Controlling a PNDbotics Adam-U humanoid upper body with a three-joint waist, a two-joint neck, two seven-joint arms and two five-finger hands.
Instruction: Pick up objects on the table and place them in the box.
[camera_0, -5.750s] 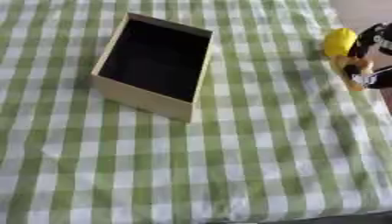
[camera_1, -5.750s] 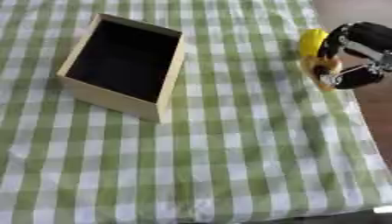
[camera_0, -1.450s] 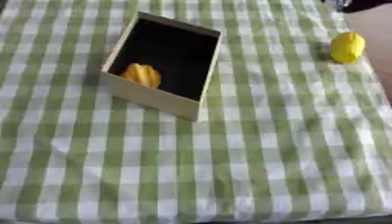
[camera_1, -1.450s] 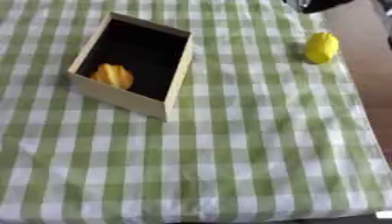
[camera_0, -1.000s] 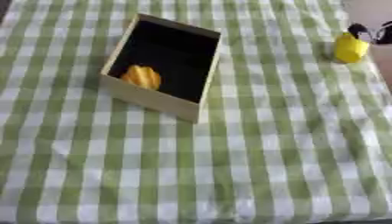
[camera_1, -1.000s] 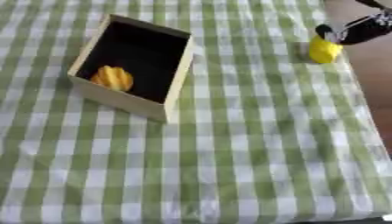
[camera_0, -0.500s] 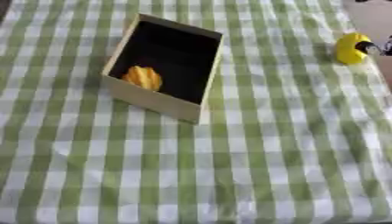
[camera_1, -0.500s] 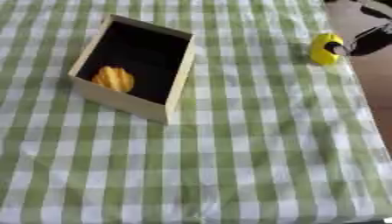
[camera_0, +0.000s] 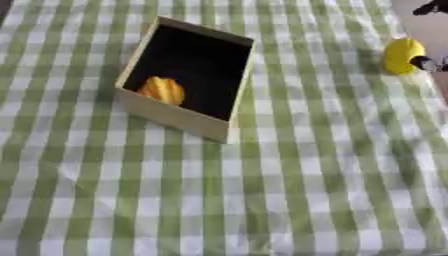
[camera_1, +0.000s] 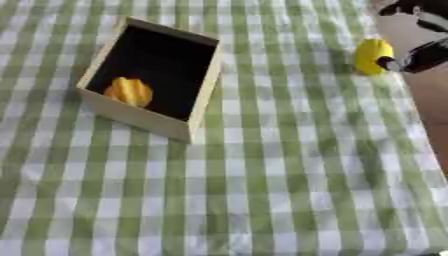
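- The table (camera_0: 289, 200) is covered with a green-and-white checked cloth that fills nearly the whole of both views.
- A pale wooden box (camera_1: 140, 116) with a dark inside stands on the cloth in the upper left part, turned askew so that one corner points toward the near edge.
- Inside the box, against its near wall toward the left corner, lies an orange ridged object (camera_1: 129, 92) (rounded, with lengthwise ribs; what it is cannot be made out).
- A yellow rounded object (camera_1: 371, 55) lies on the cloth near the table's right edge, well apart from the box.
- The robot's right hand (camera_1: 418, 54) comes in from the upper right corner, black with lighter parts, and shows best in the right eye view.
- One of its fingers (camera_1: 391, 63) touches the right side of the yellow object with a dark tip; the rest of the hand runs past the picture's edge.
- Whether the fingers are spread or curled round the yellow object cannot be told (too little of the hand shows); the object rests on the cloth.
- The left hand shows in neither view.
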